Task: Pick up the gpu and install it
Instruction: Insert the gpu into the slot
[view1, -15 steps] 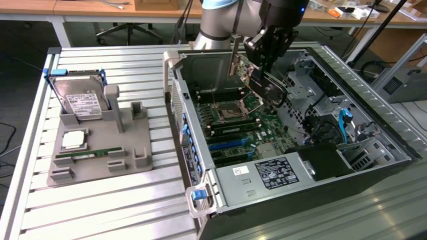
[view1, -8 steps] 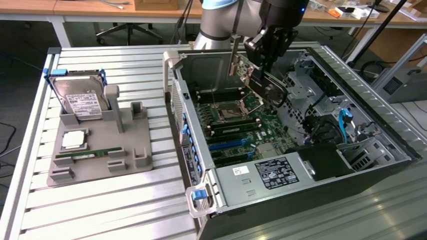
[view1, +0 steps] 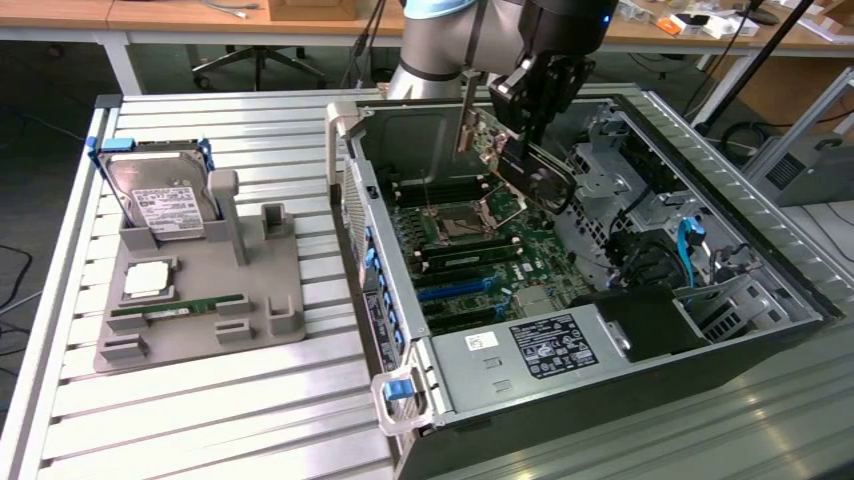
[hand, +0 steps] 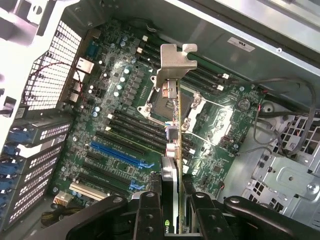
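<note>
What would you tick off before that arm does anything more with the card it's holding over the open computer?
1. Grip: the fingers clamp the gpu from both sides: ok.
2. Card clear of the motherboard, hanging above it: ok.
3. Blue slot empty: ok.
4. Card lined up with a slot: no.
5. Loose cable lying apart from the card: ok.
</note>
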